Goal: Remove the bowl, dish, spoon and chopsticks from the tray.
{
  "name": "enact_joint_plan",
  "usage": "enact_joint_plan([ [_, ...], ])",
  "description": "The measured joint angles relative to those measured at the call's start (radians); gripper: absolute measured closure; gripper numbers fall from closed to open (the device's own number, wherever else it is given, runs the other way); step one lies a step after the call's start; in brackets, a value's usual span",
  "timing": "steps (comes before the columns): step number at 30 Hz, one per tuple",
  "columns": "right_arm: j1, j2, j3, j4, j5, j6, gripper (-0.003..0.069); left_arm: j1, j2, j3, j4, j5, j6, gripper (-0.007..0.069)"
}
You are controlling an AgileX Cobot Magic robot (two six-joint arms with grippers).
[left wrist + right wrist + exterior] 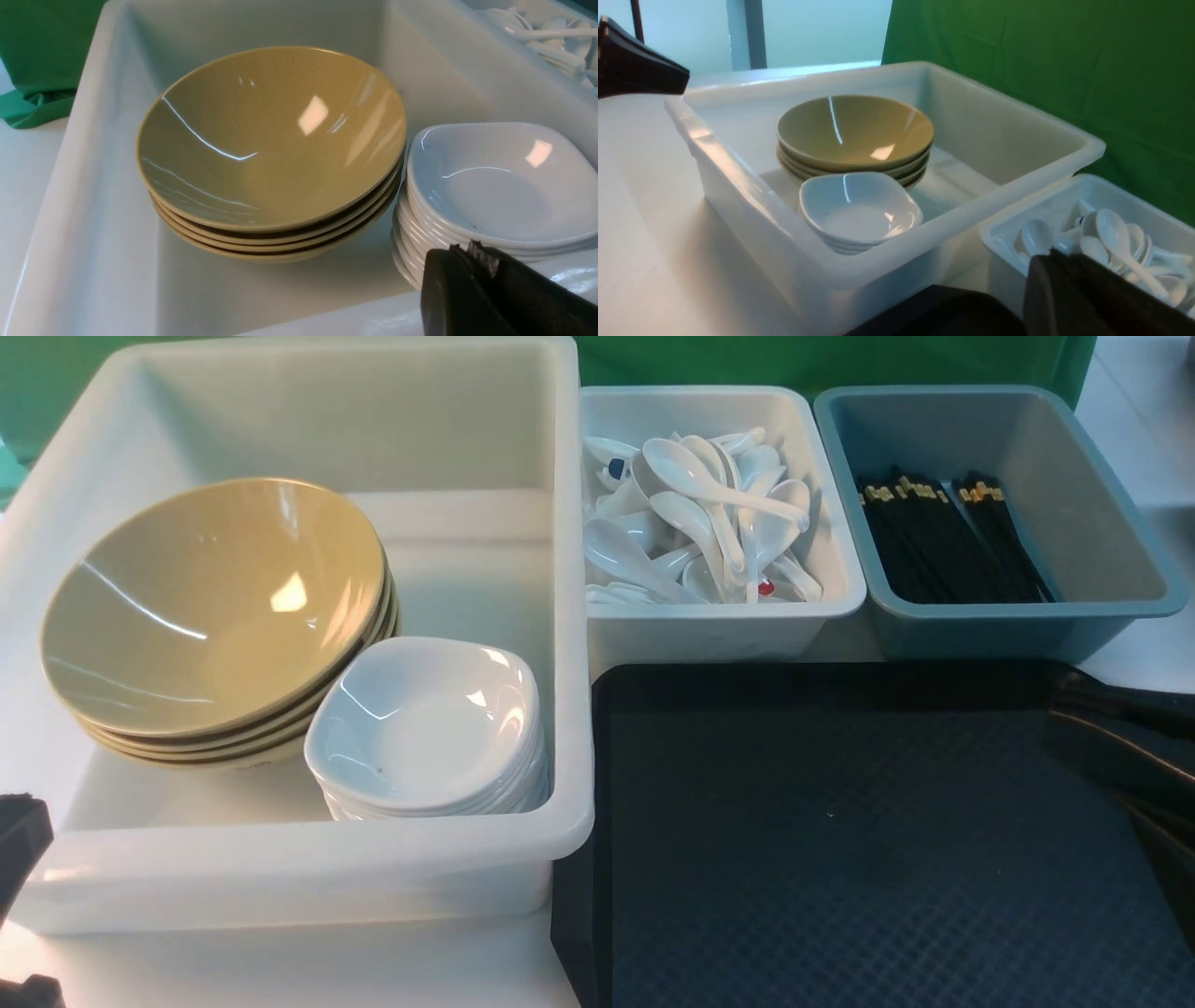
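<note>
The black diamond-textured tray (840, 859) lies bare at the front right, with nothing on it. Tan bowls (210, 607) sit stacked in the large white tub (299, 859), and a stack of white dishes (429, 728) stands beside them. White spoons (700, 518) fill the small white tub (719, 616). Black chopsticks (943, 537) lie in the grey-blue tub (1120, 607). My left gripper (467, 248) is shut and empty, just outside the big tub's near left corner. My right gripper (1052, 255) is shut and empty over the tray's right side.
The three tubs stand along the back and left of the tray on a white table (308, 971). A green cloth (1041, 70) hangs behind them. The left gripper (644, 70) shows at the upper left of the right wrist view.
</note>
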Motion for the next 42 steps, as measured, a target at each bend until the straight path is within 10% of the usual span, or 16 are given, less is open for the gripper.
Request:
enact_joint_plan([
  [13, -0.161, -0.398, 0.462, -0.250, -0.584, -0.088, 0.0612, 0.000, 0.000, 0.000, 0.000, 0.000, 0.000, 0.0636],
  [27, -0.765, -0.556, 0.560, -0.256, 0.022, 0.381, 0.0612, 0.000, 0.000, 0.000, 0.000, 0.003, 0.000, 0.0637],
  [42, -0.719, -0.556, 0.560, -0.255, 0.155, 0.397, 0.0610, 0.000, 0.000, 0.000, 0.000, 0.003, 0.000, 0.0640],
])
